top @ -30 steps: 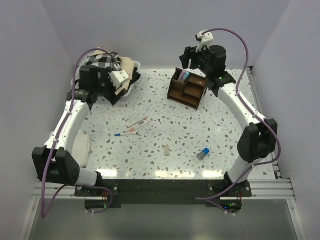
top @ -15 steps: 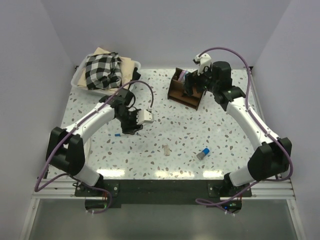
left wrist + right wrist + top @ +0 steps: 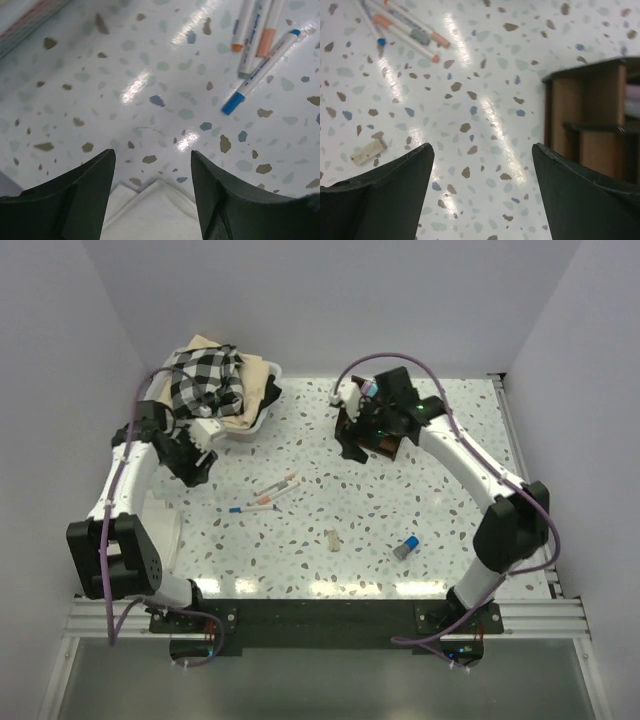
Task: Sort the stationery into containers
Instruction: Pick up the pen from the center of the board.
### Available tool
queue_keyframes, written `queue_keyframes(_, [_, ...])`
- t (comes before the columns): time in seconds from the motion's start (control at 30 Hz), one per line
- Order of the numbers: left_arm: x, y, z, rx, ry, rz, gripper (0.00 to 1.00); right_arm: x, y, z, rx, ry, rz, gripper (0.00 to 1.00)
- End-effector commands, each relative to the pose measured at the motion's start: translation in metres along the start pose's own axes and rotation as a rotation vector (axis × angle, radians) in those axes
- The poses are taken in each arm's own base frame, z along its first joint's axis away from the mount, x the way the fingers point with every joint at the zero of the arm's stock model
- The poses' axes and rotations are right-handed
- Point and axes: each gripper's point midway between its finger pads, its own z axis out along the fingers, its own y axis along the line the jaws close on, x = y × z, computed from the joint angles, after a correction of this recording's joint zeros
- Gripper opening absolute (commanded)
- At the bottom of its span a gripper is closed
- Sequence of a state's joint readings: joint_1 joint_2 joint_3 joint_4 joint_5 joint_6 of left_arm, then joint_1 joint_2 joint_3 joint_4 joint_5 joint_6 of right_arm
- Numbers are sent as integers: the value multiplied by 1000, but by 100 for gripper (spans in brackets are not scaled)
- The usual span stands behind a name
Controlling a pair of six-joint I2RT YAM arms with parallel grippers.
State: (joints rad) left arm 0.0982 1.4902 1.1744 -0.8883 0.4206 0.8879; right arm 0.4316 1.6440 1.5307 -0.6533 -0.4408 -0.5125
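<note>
Currently both grippers hang over the table (image 3: pixel 330 480) with nothing in them. Left gripper (image 3: pixel 151 157): jaws spread wide and empty, pointed down at bare speckled surface near the left side, just in front of the tub (image 3: pixel 248 429) of checked cloth (image 3: pixel 205 380). A folded white cloth (image 3: pixel 155 212) shows at the lower edge of its wrist view, between the fingers. A cluster of pens (image 3: pixel 260 35) lies ahead and to its right. They are white with orange or blue ends, lie close together, and are clear of the jaws. Right gripper (image 3: pixel 482 150): jaws likewise wide apart and empty, positioned beside the front-left corner of the organizer (image 3: pixel 580 125). The organizer stands at the back of the table, right of centre, and the right arm partly covers it in the top view. Pale pink and light-blue shapes show in a rear compartment — probably pens, though the view is too small to confirm. The eraser (image 3: pixel 367 151) lies flat on the table near the front middle. The cylinder (image 3: pixel 406 547) lies on its side further right — well apart from both grippers. Pens, eraser and cylinder are all outside the organizer.
</note>
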Motion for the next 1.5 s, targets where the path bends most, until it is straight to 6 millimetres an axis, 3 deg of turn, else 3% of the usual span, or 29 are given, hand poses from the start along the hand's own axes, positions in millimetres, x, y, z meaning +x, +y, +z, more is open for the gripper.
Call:
queue_keyframes(0.0, [-37, 33, -64, -200, -280, -135, 68, -2, 77, 41, -291, 132, -256, 83])
queue_keyframes(0.07, [-38, 40, -71, -263, -321, -263, 70, -5, 91, 68, -344, 159, -274, 83])
queue_keyframes(0.1, [-42, 44, -78, -313, -359, -286, 70, -9, 110, 79, -378, 166, -308, 83])
queue_keyframes(0.13, [-44, 46, -81, -334, -389, -403, 71, -9, 117, 90, -393, 176, -323, 83])
queue_keyframes(0.17, [-36, 55, -87, -404, -386, -484, 73, -8, 122, 108, -401, 190, -337, 82])
queue_keyframes(0.2, [-40, 59, -98, -435, -424, -525, 75, -9, 140, 121, -429, 196, -356, 82])
queue_keyframes(0.27, [-40, 62, -110, -475, -467, -653, 78, -18, 153, 136, -444, 183, -374, 82])
queue_keyframes(0.3, [-43, 66, -122, -515, -501, -689, 79, -11, 168, 151, -471, 206, -361, 82])
queue_keyframes(0.4, [-39, 72, -148, -602, -579, -798, 82, -24, 183, 173, -471, 145, -358, 82])
queue_keyframes(0.43, [-34, 75, -155, -645, -596, -841, 83, -35, 183, 182, -451, 93, -366, 83])
queue_keyframes(0.53, [-22, 81, -171, -748, -616, -874, 88, -43, 187, 201, -430, 47, -360, 83])
queue_keyframes(0.73, [-16, 79, -168, -776, -581, -877, 88, -60, 187, 226, -413, 8, -327, 81])
queue_keyframes(0.8, [-17, 78, -173, -792, -574, -864, 88, -57, 188, 235, -409, 7, -317, 80])
queue_keyframes(1.0, [-26, 81, -206, -887, -590, -779, 89, -52, 194, 254, -424, -2, -283, 77])
queue_keyframes(1.13, [-26, 84, -220, -947, -589, -762, 91, -60, 200, 262, -434, -62, -258, 76])
queue_keyframes(1.3, [-19, 84, -221, -973, -546, -729, 92, -70, 209, 267, -465, -113, -221, 76])
queue_keyframes(1.47, [-15, 83, -215, -961, -524, -734, 92, -63, 220, 273, -498, -117, -216, 76])
